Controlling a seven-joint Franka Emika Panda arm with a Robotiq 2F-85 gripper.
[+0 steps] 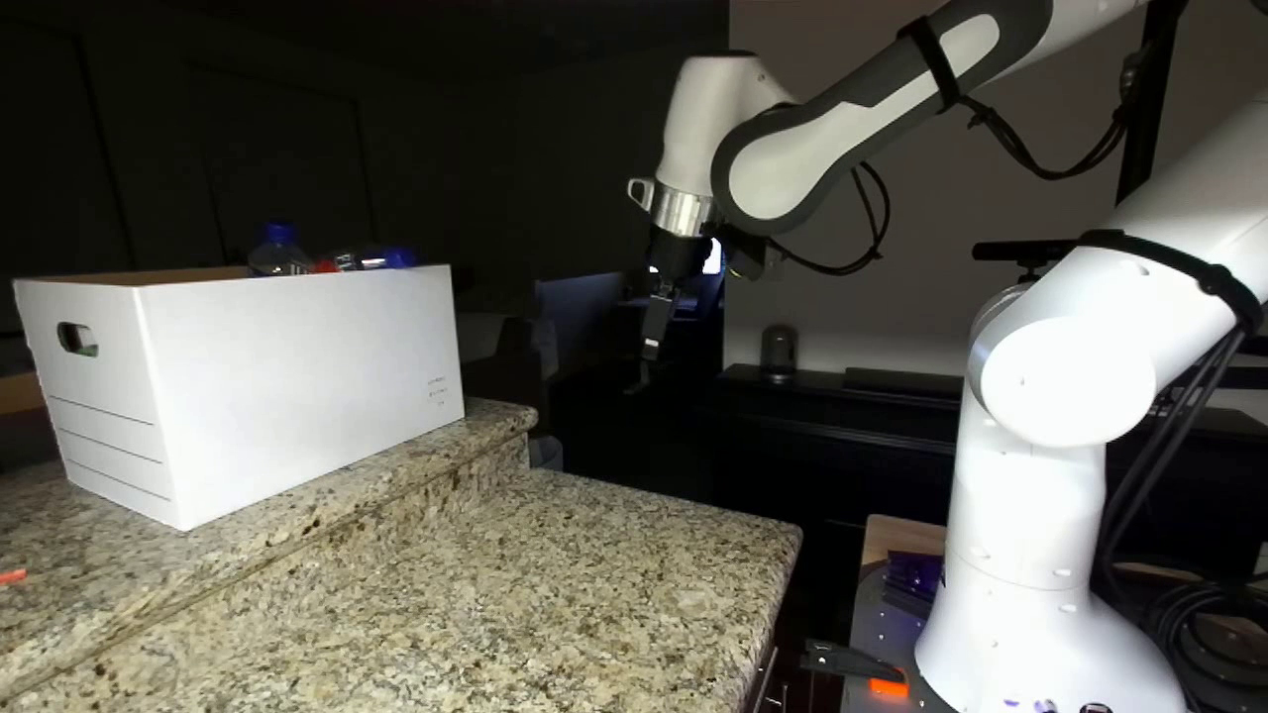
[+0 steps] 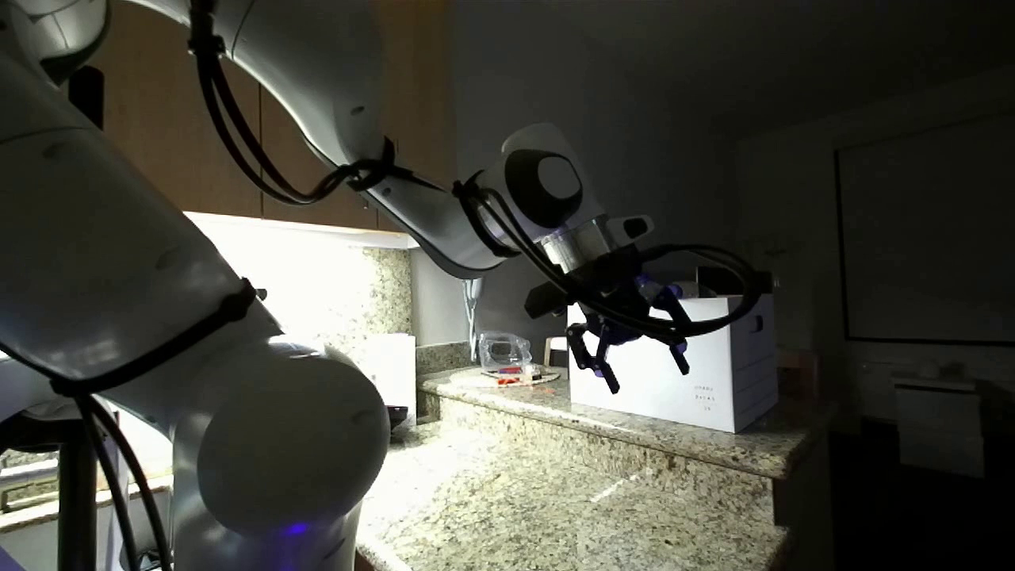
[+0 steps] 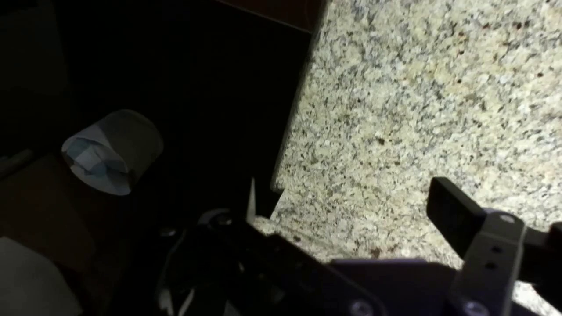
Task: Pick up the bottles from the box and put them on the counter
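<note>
Two bottles point(image 1: 280, 255) in view inside the box point(image 1: 307, 381); gripper point(image 2: 649, 381) released

We can make out only what rises over the rim, in an exterior view. The bottle nearer the hand hole point(image 1: 77, 339) stands upright, clear, with its blue cap on top. The other lies tilted just beside it, blue cap facing away from the hand-hole end. A red-orange patch point(image 1: 325, 266) shows between them; we cannot tell which bottle it belongs to.

The white box sits upright on the raised ledge point(image 1: 79, 584) of the speckled granite counter point(image 1: 555, 594). On that same ledge we record an orange piece point(image 1: 12, 575) and, in an exterior view, a clear plastic container point(image 2: 505, 347) with small red and blue items point(image 2: 509, 381) just beside it.

We read the gripper as released: its fingers point(image 2: 609, 379) are spread wide, and it hangs well apart from the box. In the wrist view one fingertip shows above the granite; beyond the counter's edge, in dim light, we see a pale round bin point(image 3: 138, 136) with crumpled contents point(image 3: 94, 160). Farthest out, the white arm point(image 1: 1060, 381) carries black cables point(image 2: 698, 327) strapped along it, with brown cabinets point(image 2: 182, 103) behind and a black tool point(image 1: 842, 662) with an orange end near its base
</note>
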